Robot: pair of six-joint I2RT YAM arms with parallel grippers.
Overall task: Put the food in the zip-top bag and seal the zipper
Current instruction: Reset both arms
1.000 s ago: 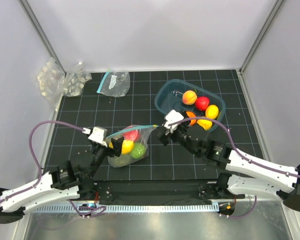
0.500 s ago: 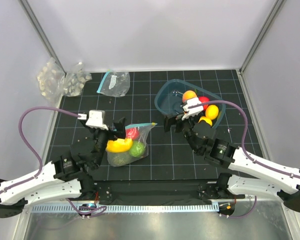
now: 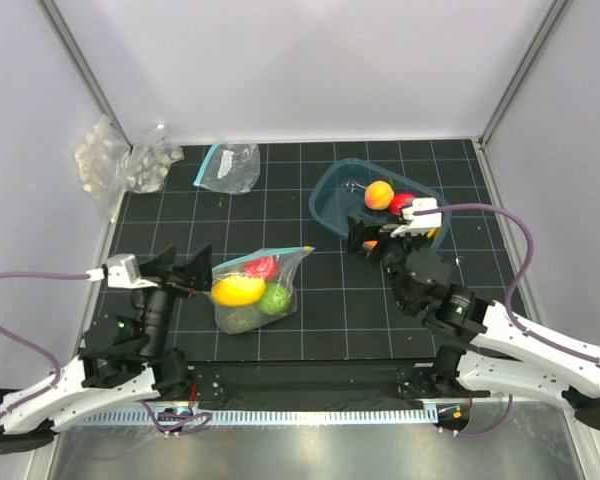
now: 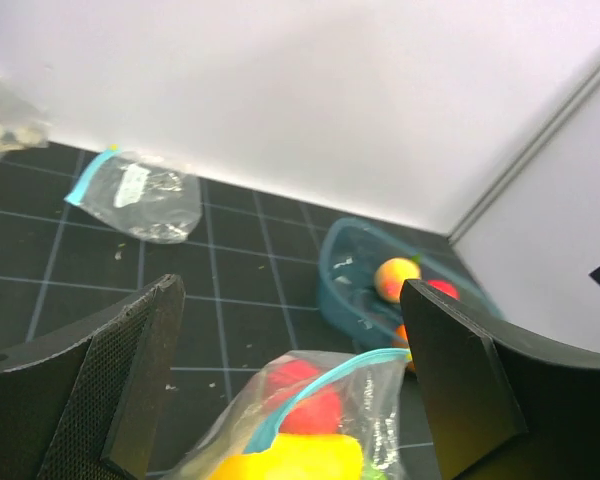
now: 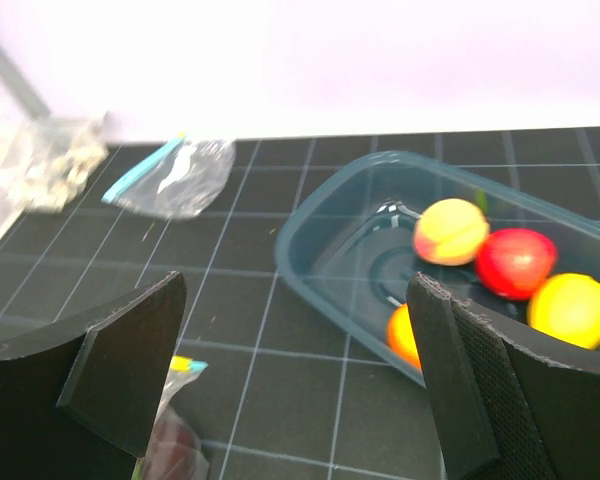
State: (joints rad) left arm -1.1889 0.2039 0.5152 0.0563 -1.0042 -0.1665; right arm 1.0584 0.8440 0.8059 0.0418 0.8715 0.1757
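Left gripper [image 3: 185, 270] wide open, empty, just left of bag [image 3: 290, 272], not touching. Right gripper [image 3: 365, 240] wide open too, nothing held, at near-left rim of bin [image 3: 325, 195]. Bag lies mid-table [image 3: 320, 310], holding lemon [image 3: 238, 291], red ball [image 3: 263, 267], green ball [image 3: 274, 298], melon [image 3: 240, 318] at near end. Zipper [image 3: 270, 255] along bag's far edge; sealed or not, can't tell. Bin holds orange ball [image 3: 379, 194], red fruit [image 3: 403, 203]. Second bag [image 3: 228, 167] and packs [image 3: 120, 162] back left.
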